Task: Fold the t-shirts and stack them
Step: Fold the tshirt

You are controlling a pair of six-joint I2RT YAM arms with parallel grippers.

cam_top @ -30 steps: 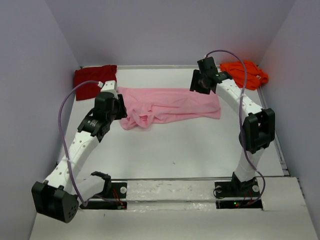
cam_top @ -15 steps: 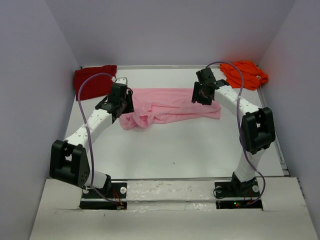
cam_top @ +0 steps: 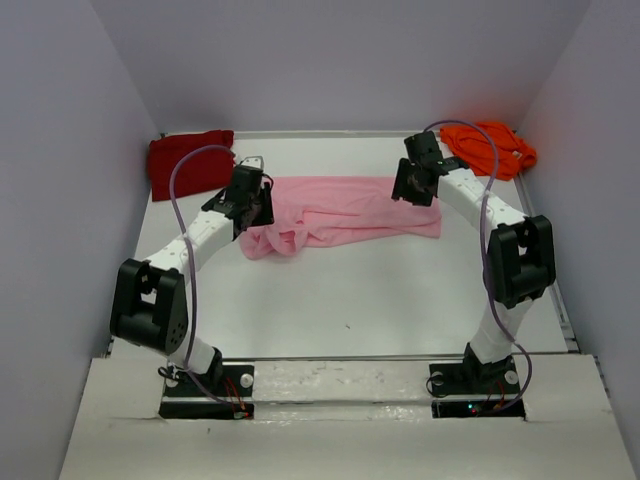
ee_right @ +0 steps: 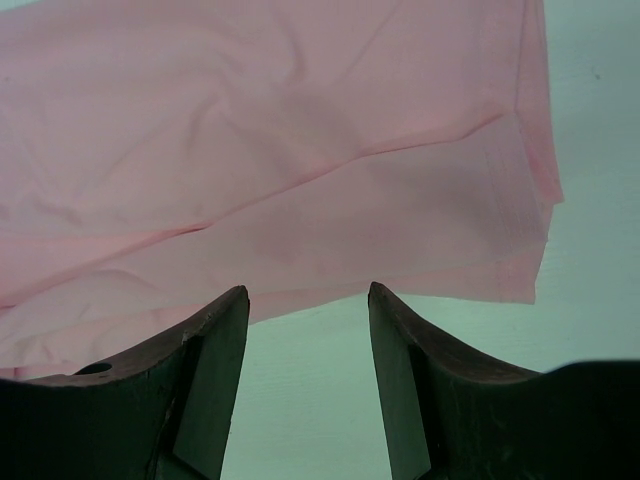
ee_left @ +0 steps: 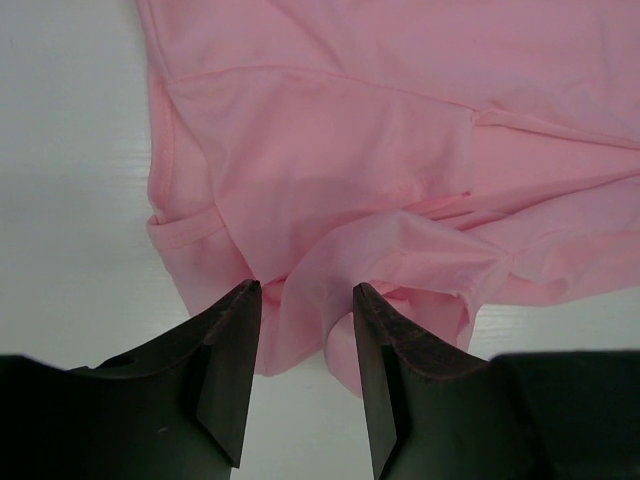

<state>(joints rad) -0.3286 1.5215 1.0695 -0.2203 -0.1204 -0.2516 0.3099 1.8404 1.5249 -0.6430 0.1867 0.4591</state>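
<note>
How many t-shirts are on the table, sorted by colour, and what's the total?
Light pink t-shirt: 1
Dark red t-shirt: 1
Bright orange t-shirt: 1
Total: 3

White worktop point(cam_top: 350, 290), matte, tiny dark speck point(cam_top: 347, 325) near centre. Pale grey walls point(cam_top: 330, 60) close in left, far and right sides. Raised white ledge point(cam_top: 340, 380) along near edge, scuffed, lower white shelf point(cam_top: 330, 450) nearer still.
</note>
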